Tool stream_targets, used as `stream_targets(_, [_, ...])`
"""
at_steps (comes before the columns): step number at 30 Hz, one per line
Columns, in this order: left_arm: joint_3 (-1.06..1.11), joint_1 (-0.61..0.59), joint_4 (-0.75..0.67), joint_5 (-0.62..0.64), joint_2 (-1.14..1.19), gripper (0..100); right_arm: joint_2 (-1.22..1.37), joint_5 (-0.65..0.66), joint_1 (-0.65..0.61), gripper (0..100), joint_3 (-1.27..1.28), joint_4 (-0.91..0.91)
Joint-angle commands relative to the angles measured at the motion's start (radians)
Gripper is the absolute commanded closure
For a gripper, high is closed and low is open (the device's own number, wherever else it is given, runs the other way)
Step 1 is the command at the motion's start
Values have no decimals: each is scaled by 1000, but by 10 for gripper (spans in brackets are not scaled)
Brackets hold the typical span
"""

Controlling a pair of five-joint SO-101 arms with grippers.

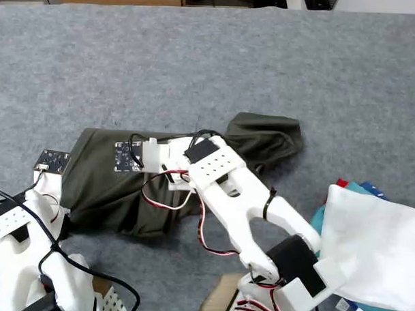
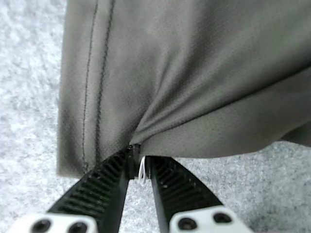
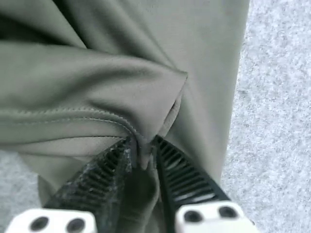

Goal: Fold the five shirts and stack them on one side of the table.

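Item: olive-green shirt (image 1: 101, 182), crumpled and partly gathered at the middle of the grey carpeted table (image 1: 197, 59), one bunched end toward the far right of the garment; stitched hem in the left wrist view, running along the shirt's edge just beside bare table; left gripper (image 2: 137, 154) clenched on a pinch of cloth at that edge, near the hem, its ribbed black fingers (image 2: 109, 179) almost meeting; a small white loop (image 2: 142, 172) between them, its nature unclear; left arm (image 1: 14, 230) at the near-left corner of the table, wrist at the shirt's left edge; right gripper (image 3: 143, 145) clamped on a folded ridge of the same shirt, creases rising from the fingertips; right arm (image 1: 240, 204) lying across the shirt's middle from the near edge, wires (image 1: 202, 227) looped beneath it; stack of folded shirts at the right side of the table, apart from the olive-green one: white shirt (image 1: 374, 250) on top, teal shirt (image 1: 318, 219) under it, a sliver of red shirt (image 1: 341, 182) at the far edge; small white tags (image 1: 343, 307) at the stack's near edge, print too small to read
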Motion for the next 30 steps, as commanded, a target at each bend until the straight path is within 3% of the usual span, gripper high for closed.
stream_targets(1, [-5,-9,-31,-9,-8,981,-54,-11,-16,995,-38,-14])
stream_targets(8, [-5,-9,-31,-11,-8,981,-56,-12,-12,995,-41,3])
stream_targets(22, [-8,-6,-28,-3,-8,981,-312,-124,-18,995,-188,299])
stream_targets(26, [-69,14,-9,95,-8,981,-352,-178,-12,995,-255,368])
stream_targets(30, [-293,98,141,221,-8,981,-374,-222,2,995,-371,423])
